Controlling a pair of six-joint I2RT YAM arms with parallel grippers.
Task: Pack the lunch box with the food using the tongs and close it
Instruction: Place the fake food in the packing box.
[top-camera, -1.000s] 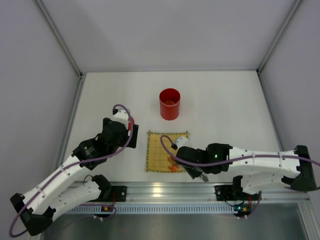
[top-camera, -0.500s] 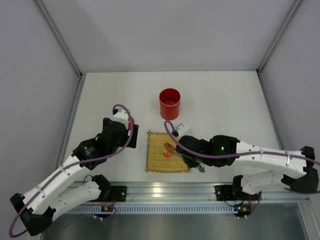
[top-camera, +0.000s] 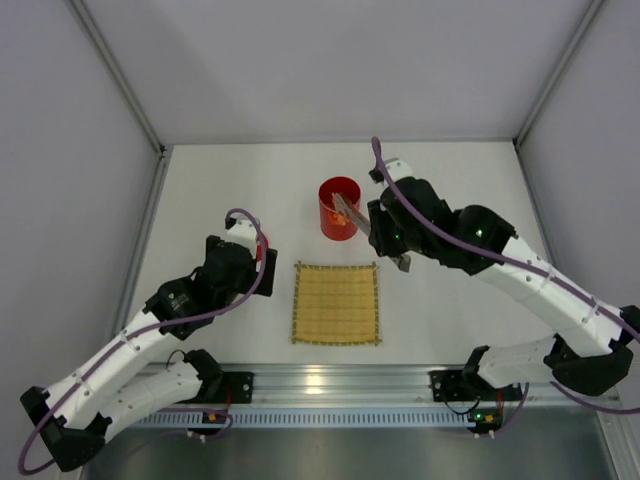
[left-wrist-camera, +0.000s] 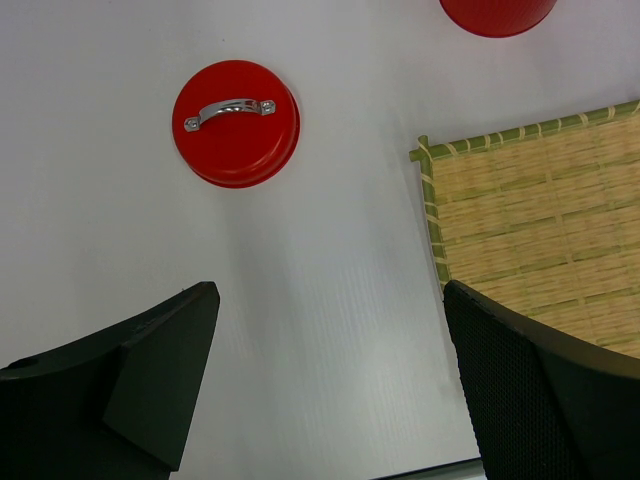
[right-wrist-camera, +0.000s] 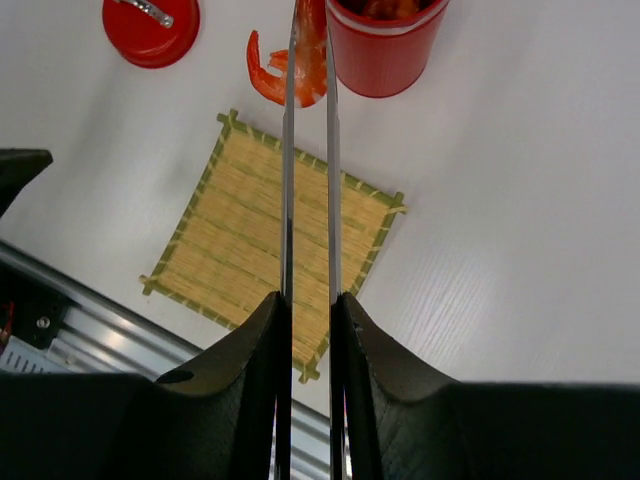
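The red lunch box (top-camera: 339, 208) stands open behind the mat, with orange food (right-wrist-camera: 385, 8) inside. My right gripper (right-wrist-camera: 308, 310) is shut on the silver tongs (right-wrist-camera: 288, 150). The tongs' tips pinch an orange-red curled piece of food (right-wrist-camera: 290, 70) just beside the lunch box (right-wrist-camera: 385, 45) rim. In the top view the tongs (top-camera: 350, 215) reach over the box from my right gripper (top-camera: 386, 240). The red lid (left-wrist-camera: 236, 122) with its silver handle lies flat on the table. My left gripper (left-wrist-camera: 330, 330) hovers open above and short of the lid, holding nothing.
The yellow bamboo mat (top-camera: 336, 303) lies bare between the arms, near the front rail (top-camera: 330, 380). White walls close in the table at the back and both sides. In the top view the lid (top-camera: 269, 256) shows only as a red sliver under the left wrist.
My right arm lifted the tongs and the piece off the mat and swung them back to the lunch box. The mat now has nothing on it. The left arm has not moved.
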